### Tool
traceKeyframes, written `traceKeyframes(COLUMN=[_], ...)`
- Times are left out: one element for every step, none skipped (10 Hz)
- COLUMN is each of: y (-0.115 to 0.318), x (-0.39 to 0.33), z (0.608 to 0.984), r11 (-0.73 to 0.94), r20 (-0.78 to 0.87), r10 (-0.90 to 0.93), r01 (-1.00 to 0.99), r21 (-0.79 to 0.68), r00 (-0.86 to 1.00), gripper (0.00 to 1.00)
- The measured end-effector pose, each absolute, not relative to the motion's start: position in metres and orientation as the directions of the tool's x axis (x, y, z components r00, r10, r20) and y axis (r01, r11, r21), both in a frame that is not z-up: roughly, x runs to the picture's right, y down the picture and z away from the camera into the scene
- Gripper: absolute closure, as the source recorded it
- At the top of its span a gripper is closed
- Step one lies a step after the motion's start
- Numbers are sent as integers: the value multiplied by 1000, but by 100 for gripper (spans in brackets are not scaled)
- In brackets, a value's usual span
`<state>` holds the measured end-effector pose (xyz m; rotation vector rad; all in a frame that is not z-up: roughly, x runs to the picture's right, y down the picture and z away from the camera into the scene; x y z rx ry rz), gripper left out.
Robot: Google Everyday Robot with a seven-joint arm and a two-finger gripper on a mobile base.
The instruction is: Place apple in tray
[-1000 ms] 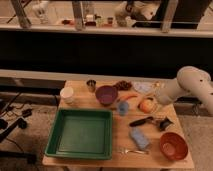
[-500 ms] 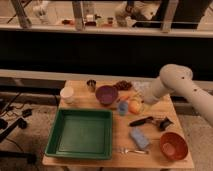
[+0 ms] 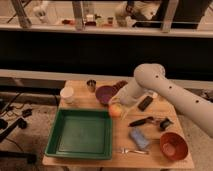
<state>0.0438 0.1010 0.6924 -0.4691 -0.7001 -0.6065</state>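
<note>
The apple (image 3: 115, 111), small and orange-red with a yellowish side, hangs well above the table beside the far right corner of the tray (image 3: 80, 134), a large shallow green bin at the front left. My gripper (image 3: 119, 104) is shut on the apple from above and to the right, at the end of the white arm (image 3: 165, 92) that comes in from the right. The fingers are mostly hidden behind the wrist.
A purple bowl (image 3: 104, 94) stands just behind the apple, with a metal cup (image 3: 91, 85) and a white cup (image 3: 66, 94) to its left. On the right are a black remote (image 3: 145, 103), a black tool (image 3: 150, 121), a blue sponge (image 3: 139, 138), a fork (image 3: 129, 150) and an orange-brown bowl (image 3: 173, 145).
The arm has swung left across the table with the apple in the gripper, from the right-hand side to the tray's far right corner.
</note>
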Motion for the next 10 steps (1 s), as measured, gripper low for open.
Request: traceKeyframes(y=[110, 115, 115, 115, 115, 115, 115, 115, 118, 121], x=[34, 28, 29, 29, 29, 29, 28, 30, 30, 22], z=[685, 680, 680, 680, 680, 680, 680, 680, 681, 680], r11=[712, 699, 700, 701, 701, 700, 700, 702, 697, 678], r20=[728, 738, 738, 737, 738, 738, 738, 737, 742, 753], r10=[-372, -384, -383, -383, -383, -384, -384, -381, -382, -395], r01=[681, 697, 696, 695, 695, 696, 696, 693, 699, 720], r21=[-173, -159, -160, -160, -160, -160, -160, -161, -159, -148], r00=[575, 554, 556, 556, 556, 555, 555, 558, 550, 526], gripper=[81, 81, 81, 81, 81, 81, 81, 81, 81, 81])
